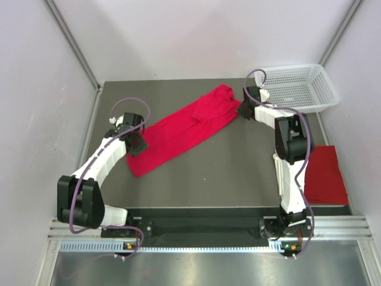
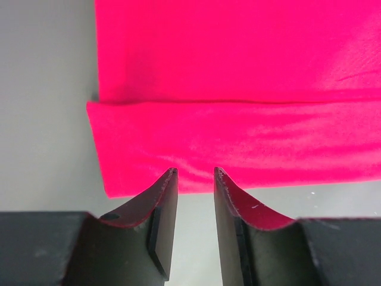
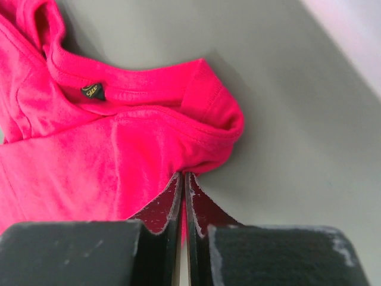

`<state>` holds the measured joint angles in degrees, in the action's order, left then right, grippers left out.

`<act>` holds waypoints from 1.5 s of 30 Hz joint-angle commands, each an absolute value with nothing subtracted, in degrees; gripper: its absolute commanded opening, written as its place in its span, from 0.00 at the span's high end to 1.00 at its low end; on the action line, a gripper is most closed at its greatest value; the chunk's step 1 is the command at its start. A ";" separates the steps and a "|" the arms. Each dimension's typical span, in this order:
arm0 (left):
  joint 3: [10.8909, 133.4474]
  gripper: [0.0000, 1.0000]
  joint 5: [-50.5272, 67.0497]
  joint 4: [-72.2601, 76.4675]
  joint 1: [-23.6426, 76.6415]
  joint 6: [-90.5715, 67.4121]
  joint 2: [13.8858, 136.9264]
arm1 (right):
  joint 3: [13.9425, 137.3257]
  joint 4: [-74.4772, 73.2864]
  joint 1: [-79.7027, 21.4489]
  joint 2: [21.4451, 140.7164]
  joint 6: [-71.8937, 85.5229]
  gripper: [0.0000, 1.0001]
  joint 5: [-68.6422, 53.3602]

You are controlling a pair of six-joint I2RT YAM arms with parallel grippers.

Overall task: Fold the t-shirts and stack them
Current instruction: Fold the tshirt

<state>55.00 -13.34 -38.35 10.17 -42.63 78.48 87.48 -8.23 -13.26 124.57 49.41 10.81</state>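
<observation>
Top view: shows a shirt [image 1: 184,128] lying as a long slanted strip across the middle of the worktop [image 1: 208,179], collar end far right, hem end near left. Places the left end effector [image 1: 136,143] at the hem end and the right end effector [image 1: 243,110] at the collar end, just beside the basket [image 1: 297,89]. Also shows a folded shirt [image 1: 324,176] at the right edge, well apart from the strip.

Left wrist: finds the jaws parted and released, tips just over the doubled hem edge, with bare worktop visible in the gap. Nothing pinched there.

Right wrist: finds the jaws clenched at the shoulder edge beside the collar, with a sliver of red between them. Apparently grasping the shirt by a thin fold. Shows the label [image 3: 93,92] face up inside the neck.

Possible trouble from here:
- Lifting with only the collar end held would likely drag and skew the strip.
- So thin a pinch could slip free under tension.
- Closing the left on only the top hem layer could peel the fold open.
- Swinging the right arm back could nudge the basket.
</observation>
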 commanded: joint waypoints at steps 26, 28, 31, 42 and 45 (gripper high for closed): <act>71.80 0.51 -0.36 -32.51 -4.21 -31.73 91.41 | 81.58 -18.10 -27.83 102.68 56.76 0.45 12.65; 71.11 0.50 -0.35 -32.17 -5.80 -31.55 90.27 | 79.19 -19.68 -31.62 101.43 62.56 0.45 13.79; 68.12 0.50 -3.16 -28.49 -9.48 -31.73 88.07 | 79.45 -24.60 -39.71 100.81 70.38 0.45 15.99; 67.68 0.53 6.15 -30.23 -23.11 -33.04 93.08 | 83.30 -30.40 -62.57 107.48 99.82 0.48 16.08; 66.10 0.53 6.15 -29.53 -23.38 -34.19 92.29 | 89.28 -33.83 -65.39 112.92 103.61 0.48 15.83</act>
